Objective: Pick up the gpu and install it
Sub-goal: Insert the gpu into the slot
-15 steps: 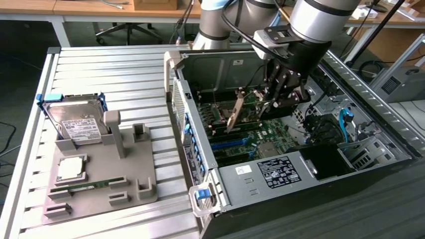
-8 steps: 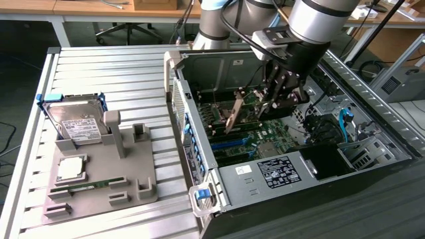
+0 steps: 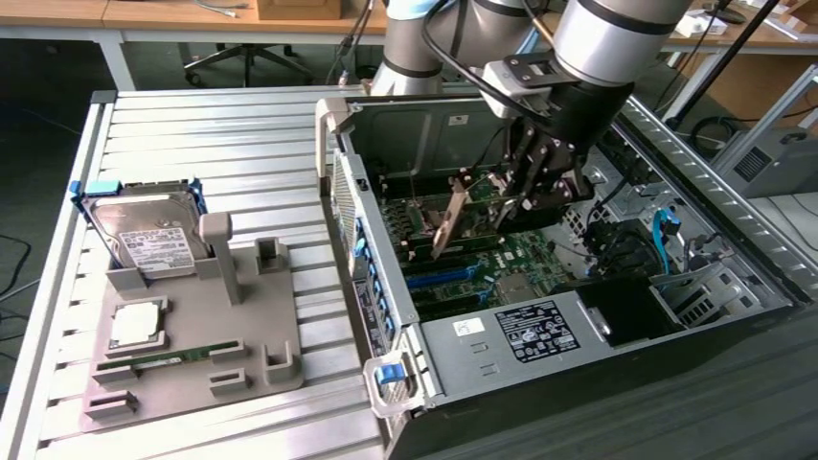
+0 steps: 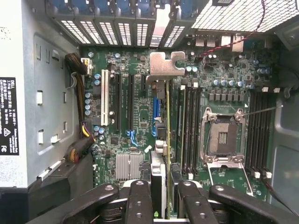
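Black fingers (image 4: 140, 200) of my gripper (image 4: 159, 205) sat nearest the lens, closed narrow on the gpu (image 4: 159, 170), which ran edge-on between them and out ahead. At its far end the silvery bracket (image 4: 164, 65) pointed toward the vented slot covers (image 4: 117, 30) at the back of the case. Beneath the card lay the motherboard (image 4: 140, 60). Black expansion slots ran directly under the card, a white slot (image 4: 105, 98) lay off to one side of my grip, and the open CPU socket (image 4: 222, 135) with its rows of memory slots lay to the other. Whether the card's lower edge touched a slot I could not tell.

Seen from the exterior view, my gripper (image 3: 524, 192) reached down into the open computer case (image 3: 409, 129), and the gpu (image 3: 447, 222) hung tilted from it over the board. Well away from my gripper, on the exterior view's left, a grey tray (image 3: 256, 326) stood on the slatted table (image 3: 192, 125). It carried a hard drive (image 3: 147, 240) upright in its holder, a processor chip (image 3: 138, 324) lying flat and a green memory stick (image 3: 172, 356).
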